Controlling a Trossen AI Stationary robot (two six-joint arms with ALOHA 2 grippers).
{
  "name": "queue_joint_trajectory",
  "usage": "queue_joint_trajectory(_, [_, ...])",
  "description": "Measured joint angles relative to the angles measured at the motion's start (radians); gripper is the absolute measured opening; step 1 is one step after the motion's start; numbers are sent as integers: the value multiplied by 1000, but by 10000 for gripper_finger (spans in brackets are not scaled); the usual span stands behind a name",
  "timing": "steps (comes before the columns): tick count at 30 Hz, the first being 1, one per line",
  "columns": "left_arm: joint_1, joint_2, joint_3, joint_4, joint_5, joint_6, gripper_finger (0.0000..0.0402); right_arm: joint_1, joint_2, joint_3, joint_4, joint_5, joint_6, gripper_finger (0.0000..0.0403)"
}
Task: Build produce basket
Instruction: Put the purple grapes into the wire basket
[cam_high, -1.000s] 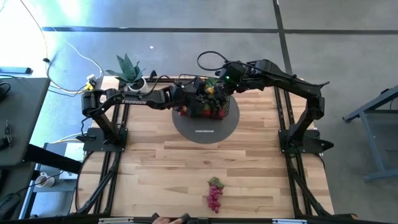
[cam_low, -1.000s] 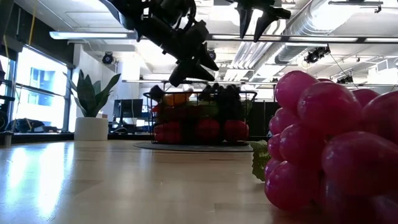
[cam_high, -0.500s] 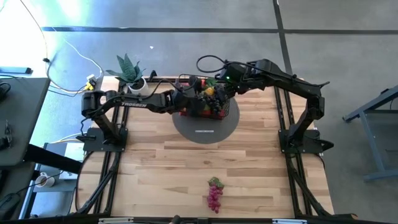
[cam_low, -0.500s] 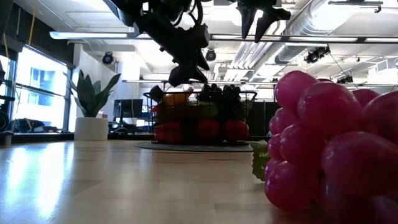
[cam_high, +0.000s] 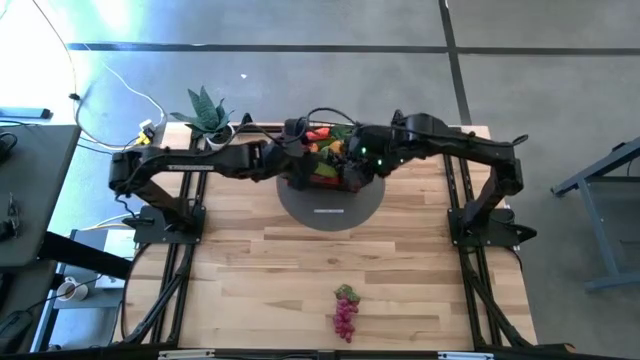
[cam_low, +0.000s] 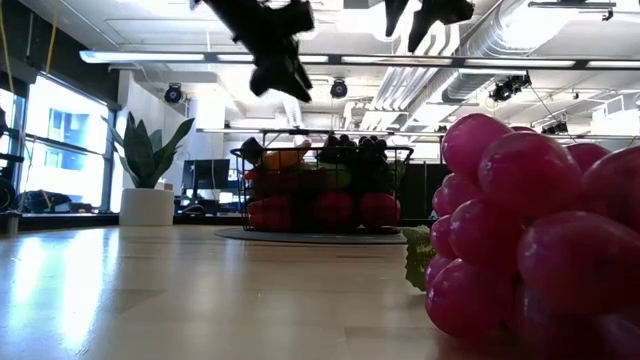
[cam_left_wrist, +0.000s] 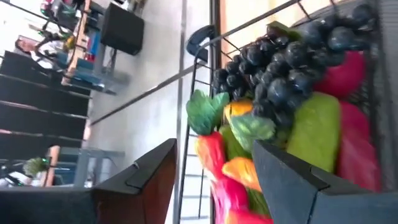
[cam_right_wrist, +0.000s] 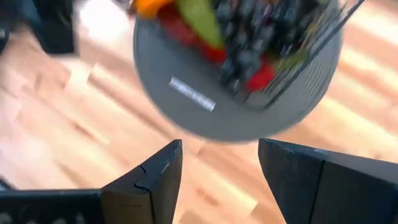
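The black wire basket (cam_high: 325, 172) stands on a flat grey round disc (cam_high: 330, 208) at the table's far middle. It is heaped with produce (cam_left_wrist: 292, 93): dark grapes, green and red pieces, an orange carrot. My left gripper (cam_high: 296, 150) hangs open above the basket's left side (cam_low: 275, 70), with nothing between its fingers (cam_left_wrist: 211, 180). My right gripper (cam_high: 347, 165) hangs open high over the basket's right part (cam_low: 420, 15) and looks down on the disc (cam_right_wrist: 217, 177). A bunch of magenta grapes (cam_high: 345, 313) lies alone near the table's front edge.
A potted spiky green plant (cam_high: 208, 112) stands at the far left corner. The magenta grapes (cam_low: 530, 230) fill the right of the low view. Bare wood lies between the disc and the front edge.
My left gripper has risen from just over the basket's top, drawn back toward the table's left edge and rolled about its own line. My right gripper has swung a little toward the near edge above the basket. The basket and produce have stayed put.
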Motion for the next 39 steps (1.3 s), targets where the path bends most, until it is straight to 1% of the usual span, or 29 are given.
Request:
queue_joint_trajectory(3, [-17,-59,0,-85,26,-38,200,54,3,-6,-21,-38,56,195])
queue_joint_trajectory(6, [-35,-116,0,-160,90,-104,200,111,6,-6,-24,-70,93,195])
queue_joint_trajectory(9, [-58,-173,0,-216,153,-165,200,167,6,-6,-24,-76,150,195])
queue_joint_trajectory(13, [-100,-240,0,-271,196,-209,200,238,6,-6,-23,-76,267,195])
queue_joint_trajectory(16, [-138,-286,0,-294,197,-224,200,288,19,-6,-26,-61,354,202])
queue_joint_trajectory(19, [-172,-329,0,-328,197,-245,200,335,40,-6,-40,-61,428,221])
queue_joint_trajectory(23, [-208,-374,0,-364,197,-294,200,387,79,-6,-36,-107,517,249])
queue_joint_trajectory(26, [-227,-399,0,-387,197,-313,200,422,102,-6,-28,-141,589,262])
queue_joint_trajectory(32, [-240,-418,0,-412,196,-339,200,482,156,-6,-1,-212,715,265])
queue_joint_trajectory(39, [-241,-418,0,-442,196,-379,200,552,222,-6,112,-221,863,265])
